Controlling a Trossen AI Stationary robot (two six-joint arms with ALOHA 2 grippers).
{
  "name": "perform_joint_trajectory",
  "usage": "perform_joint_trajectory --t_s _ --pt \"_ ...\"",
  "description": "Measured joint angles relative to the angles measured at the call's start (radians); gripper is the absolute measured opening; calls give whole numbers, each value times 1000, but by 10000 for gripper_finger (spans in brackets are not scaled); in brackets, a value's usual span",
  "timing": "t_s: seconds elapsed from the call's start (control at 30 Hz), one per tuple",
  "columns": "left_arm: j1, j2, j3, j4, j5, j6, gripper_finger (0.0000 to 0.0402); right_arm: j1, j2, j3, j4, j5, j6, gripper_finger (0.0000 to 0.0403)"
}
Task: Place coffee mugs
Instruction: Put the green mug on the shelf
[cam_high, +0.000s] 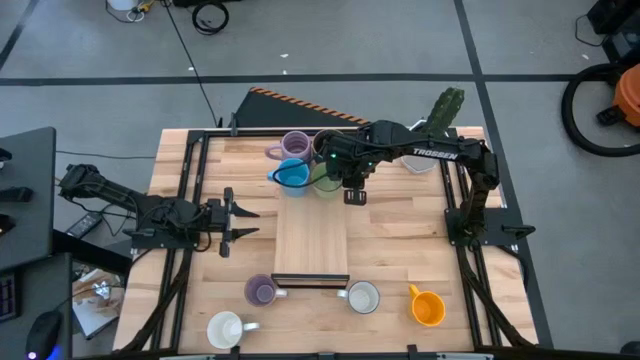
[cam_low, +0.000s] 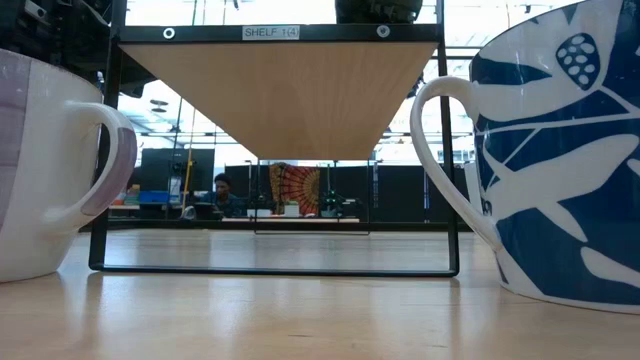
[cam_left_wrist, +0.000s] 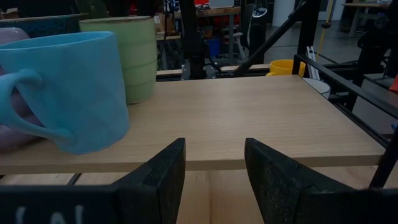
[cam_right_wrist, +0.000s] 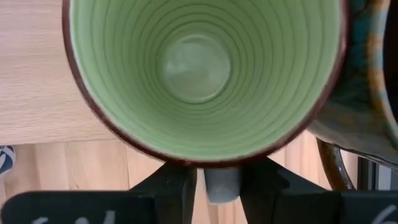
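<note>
A green mug (cam_high: 325, 180) stands on the far end of the raised wooden shelf (cam_high: 312, 235), beside a blue mug (cam_high: 292, 175), a purple mug (cam_high: 295, 146) and a dark brown mug (cam_right_wrist: 367, 93). My right gripper (cam_high: 355, 188) is over the shelf's far right side, part open at the green mug (cam_right_wrist: 202, 74). My left gripper (cam_high: 238, 215) is open and empty, level, just left of the shelf; in its wrist view (cam_left_wrist: 214, 180) it faces the shelf's edge, with the blue mug (cam_left_wrist: 68, 87) and the green mug (cam_left_wrist: 121, 56) standing on the board. My right gripper has the green mug's handle (cam_right_wrist: 222, 183) between its two fingers (cam_right_wrist: 177, 190). It comes from above, pointing down, on the mug's right side. The mug stands upright with its bottom on the shelf.
On the table near the front edge stand a purple mug (cam_high: 262, 291), a white mug with a blue pattern (cam_high: 362, 297), an orange mug (cam_high: 428, 307) and a white mug (cam_high: 225, 330). A cactus pot (cam_high: 445, 110) stands at the far right. The shelf's black frame (cam_low: 275, 265) rests on the table.
</note>
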Motion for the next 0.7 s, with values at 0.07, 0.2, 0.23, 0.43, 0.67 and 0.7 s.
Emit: perform_joint_trajectory --t_s 0.07,0.2,0.23,0.43,0.67,0.7 --pt "0 0 0 0 0 0 172 0 0 0 0 0 3 114" --pt "0 0 0 0 0 0 172 0 0 0 0 8 8 117" --pt "0 0 0 0 0 0 172 0 0 0 0 8 9 117" --pt "0 0 0 0 0 0 172 -1 -1 0 -2 1 26 117" --pt "0 0 0 -1 0 -16 172 -1 -1 0 9 -2 34 129" --pt "0 0 0 -1 0 -20 172 -1 -1 0 8 -2 37 136"
